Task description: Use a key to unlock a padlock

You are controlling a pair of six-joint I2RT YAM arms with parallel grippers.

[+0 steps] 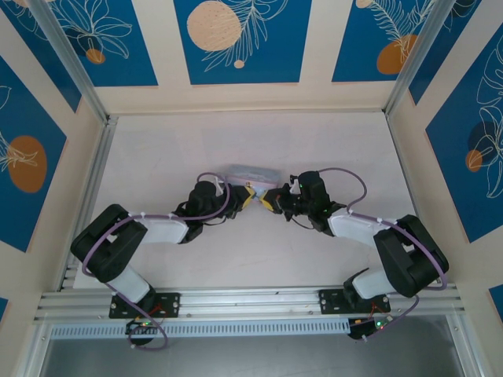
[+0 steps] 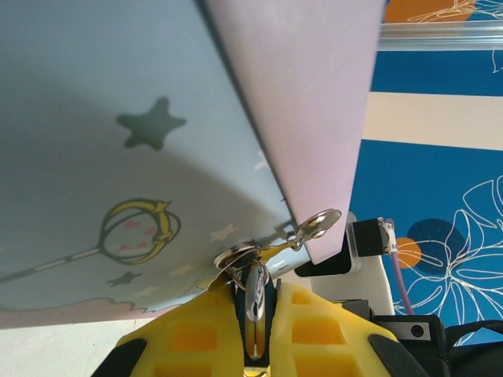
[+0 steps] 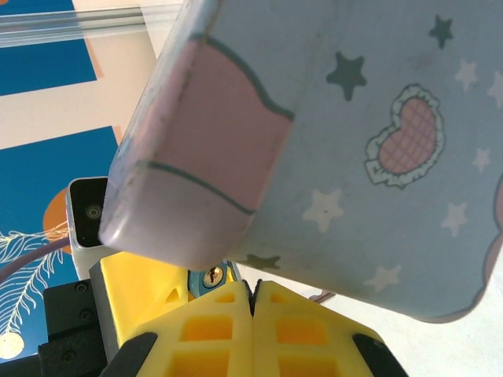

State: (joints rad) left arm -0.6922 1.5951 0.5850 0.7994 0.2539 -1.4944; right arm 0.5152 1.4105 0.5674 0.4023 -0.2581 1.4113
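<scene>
The dark bluish padlock [image 2: 256, 294] stands edge-on between the yellow fingers of my left gripper [image 2: 257, 316], which is shut on it. Its silvery shackle runs up into the metal hasp [image 2: 236, 255] of the pale blue tin [image 2: 118, 157]. A small silvery key [image 2: 318, 225] on a thin ring hangs beside the tin's corner. In the right wrist view the padlock [image 3: 211, 276] shows its brass keyhole just left of my right gripper [image 3: 252, 287]. That gripper's fingers are pressed together and nothing shows between them. Both grippers, left [image 1: 247, 196] and right [image 1: 272, 201], meet in front of the tin [image 1: 250, 172].
The cartoon-printed tin [image 3: 354, 141] looms close beyond both grippers, tilted off the white table [image 1: 236, 259]. Blue patterned walls enclose the table, with aluminium rails [image 1: 86, 181] along the left side and near edge.
</scene>
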